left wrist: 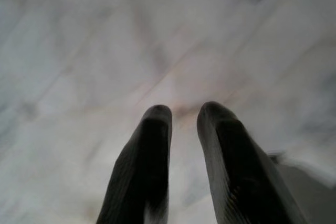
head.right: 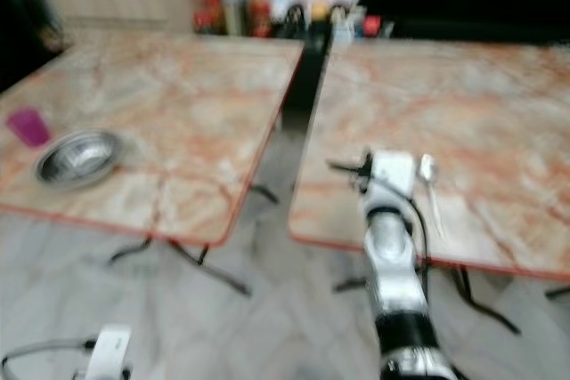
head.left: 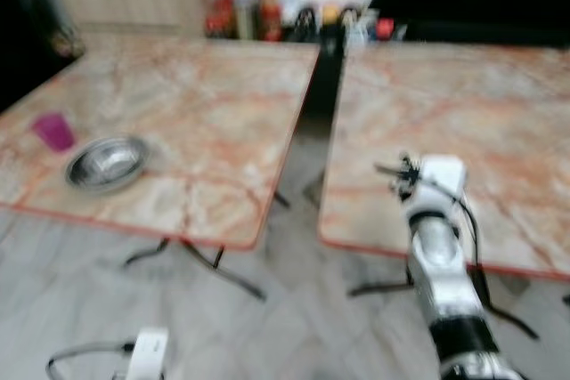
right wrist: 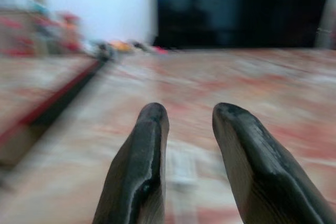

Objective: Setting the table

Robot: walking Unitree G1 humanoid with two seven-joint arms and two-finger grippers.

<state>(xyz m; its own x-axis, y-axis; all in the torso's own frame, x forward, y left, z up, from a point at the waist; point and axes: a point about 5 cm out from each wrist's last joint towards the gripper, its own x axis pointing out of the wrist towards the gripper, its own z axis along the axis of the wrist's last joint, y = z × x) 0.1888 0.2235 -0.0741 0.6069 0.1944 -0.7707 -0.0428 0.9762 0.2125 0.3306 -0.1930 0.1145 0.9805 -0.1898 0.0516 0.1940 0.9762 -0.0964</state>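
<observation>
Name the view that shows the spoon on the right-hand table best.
The right eye view: the spoon lies in full beside the right arm. In the right wrist view it is a pale blur between the fingers.

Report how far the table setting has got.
Done: a metal bowl and a purple cup stand on the left table, and a spoon lies on the right table. In hand: nothing; the right gripper hovers open above the spoon. Left: the left gripper hangs idle over the floor.
</observation>
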